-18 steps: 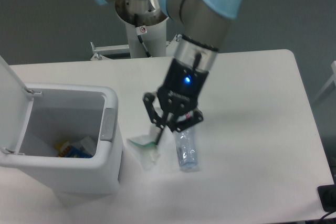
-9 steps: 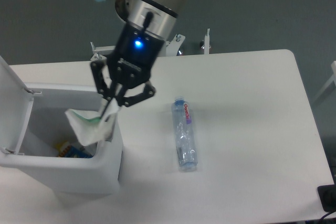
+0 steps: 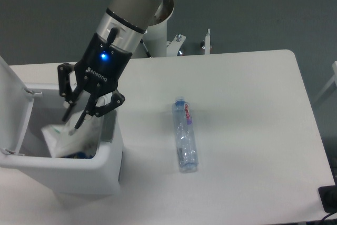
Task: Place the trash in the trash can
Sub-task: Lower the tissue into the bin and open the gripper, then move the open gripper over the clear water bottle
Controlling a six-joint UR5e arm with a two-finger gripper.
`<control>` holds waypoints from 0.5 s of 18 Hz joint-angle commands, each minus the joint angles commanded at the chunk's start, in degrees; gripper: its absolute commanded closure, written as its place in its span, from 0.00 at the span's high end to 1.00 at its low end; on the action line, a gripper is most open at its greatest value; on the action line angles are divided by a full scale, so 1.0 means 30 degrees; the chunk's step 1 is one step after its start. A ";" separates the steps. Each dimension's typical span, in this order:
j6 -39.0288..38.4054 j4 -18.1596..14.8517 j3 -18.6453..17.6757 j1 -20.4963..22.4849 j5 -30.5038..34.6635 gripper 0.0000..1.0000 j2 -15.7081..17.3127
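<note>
The trash can [image 3: 108,172] is a white bin at the left with its lid [image 3: 10,98] raised. My gripper [image 3: 71,124] hangs over its opening, fingertips apart, nothing pinched between them. The white packet [image 3: 63,138] is falling just under the fingertips into the bin. The clear bottle [image 3: 185,134], with a blue cap and a pink-and-blue label, lies lengthwise on the white table [image 3: 253,109] to the right of the bin, away from the gripper.
Something blue shows at the bin's bottom [image 3: 80,155]. The arm's white pedestal [image 3: 152,38] stands at the table's back edge, with metal brackets [image 3: 206,43] beside it. A dark object [image 3: 329,198] sits at the lower right corner.
The gripper carried the white packet left from the table beside the bottle to over the bin and let it fall inside. Its fingers have parted. The bottle has not moved.
</note>
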 joint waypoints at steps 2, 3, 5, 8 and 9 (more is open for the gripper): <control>-0.0001 0.0000 0.0091 0.0350 -0.0029 1.00 -0.0058; 0.0000 0.0000 0.0091 0.0671 0.0000 1.00 -0.0059; 0.0029 -0.0029 -0.0026 0.1374 0.0000 1.00 -0.0059; 0.0088 0.0000 0.0002 0.2312 0.0029 1.00 -0.0088; 0.0117 0.0000 0.0061 0.2663 0.0029 1.00 -0.0204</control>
